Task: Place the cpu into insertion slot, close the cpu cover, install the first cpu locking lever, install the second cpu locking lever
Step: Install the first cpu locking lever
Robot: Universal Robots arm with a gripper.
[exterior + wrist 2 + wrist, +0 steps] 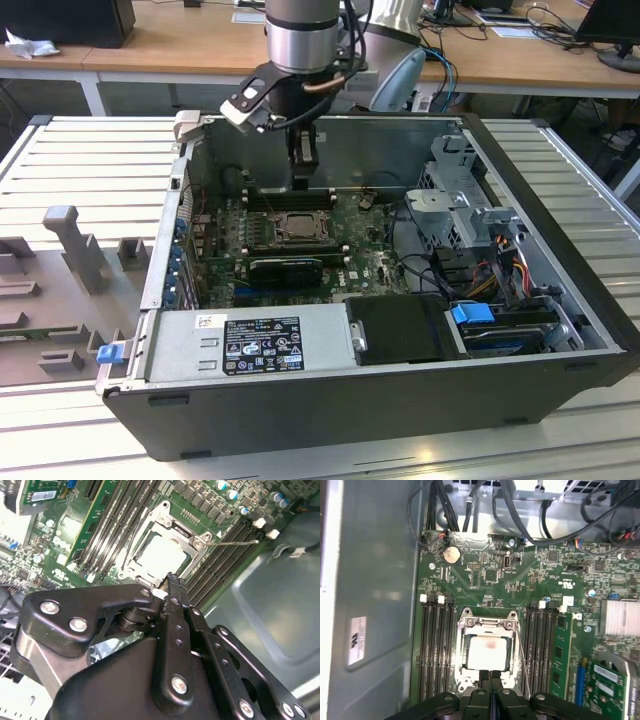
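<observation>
The cpu lies flat in the insertion slot on the green motherboard, its pale silver top showing through the opening of the cpu cover, which is folded down over it. The same slot appears in the exterior view and, with the cpu, in the second wrist view. My gripper hangs just above one edge of the slot, fingers pressed together with nothing between them; it also appears in the other two views. A thin wire locking lever runs along one side of the slot.
Long black memory slots flank the slot on both sides. The motherboard sits inside an open computer case with a power supply at the front, a drive cage at the exterior view's right and cables near the board's edge.
</observation>
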